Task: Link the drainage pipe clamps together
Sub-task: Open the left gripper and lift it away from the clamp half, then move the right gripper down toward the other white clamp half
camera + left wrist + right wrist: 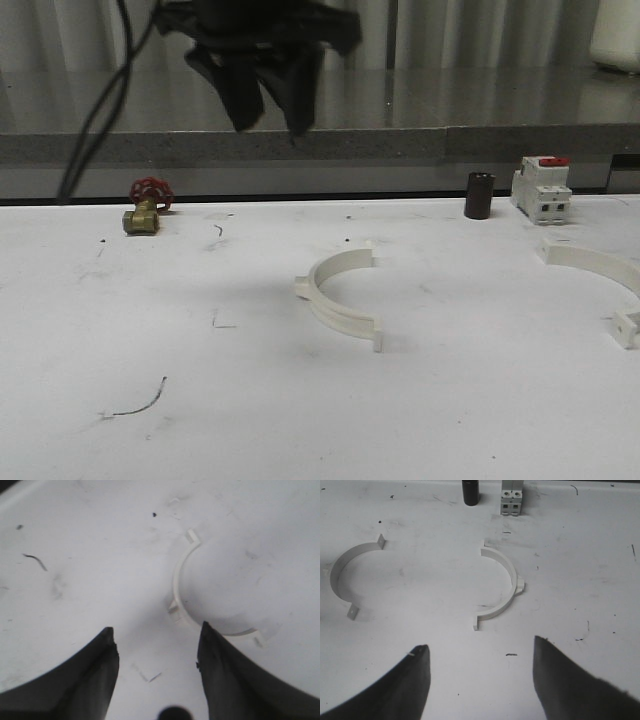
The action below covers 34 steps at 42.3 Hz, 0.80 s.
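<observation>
1. clamps first: one white half-ring clamp [338, 297] lies flat near the middle of the white table [300, 420], its open side facing right, with small square tabs at its ends.
2. second half-ring clamp [600, 275] lies flat at the table's right edge, well apart from the first, partly cut off in the front view.
3. left gripper [268, 95] hangs high above the table, to the front-left of the middle clamp, its dark fingers spread and empty.
4. right gripper [480, 680] hovers above the table with fingers parted, grasping nothing, both clamps ahead of it.
5. along the back: white breaker [541, 188] with red top, dark cylinder [479, 195] just beside it, and brass valve [146, 208] with red handle far left.
</observation>
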Tool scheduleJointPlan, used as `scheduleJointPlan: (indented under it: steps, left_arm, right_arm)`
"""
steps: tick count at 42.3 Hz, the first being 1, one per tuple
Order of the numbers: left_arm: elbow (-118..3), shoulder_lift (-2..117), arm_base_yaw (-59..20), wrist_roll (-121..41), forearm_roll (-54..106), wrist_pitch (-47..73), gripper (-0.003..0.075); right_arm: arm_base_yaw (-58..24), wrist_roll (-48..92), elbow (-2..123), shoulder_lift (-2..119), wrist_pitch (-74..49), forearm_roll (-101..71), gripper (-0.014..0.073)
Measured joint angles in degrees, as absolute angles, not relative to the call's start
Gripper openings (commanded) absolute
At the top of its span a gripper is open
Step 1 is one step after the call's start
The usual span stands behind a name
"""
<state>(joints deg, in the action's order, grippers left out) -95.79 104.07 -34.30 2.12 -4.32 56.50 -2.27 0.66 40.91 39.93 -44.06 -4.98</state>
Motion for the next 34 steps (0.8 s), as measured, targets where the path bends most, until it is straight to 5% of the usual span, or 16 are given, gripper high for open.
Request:
scheduleJointPlan:
  steps: [34]
  left_arm:
    - [-47.7,52.7,-29.1,-2.5,-1.4,47.2,0.0356]
  right_arm:
    - [-2.3,0.7,40.9,39.9,-44.1,-5.0,0.0477]
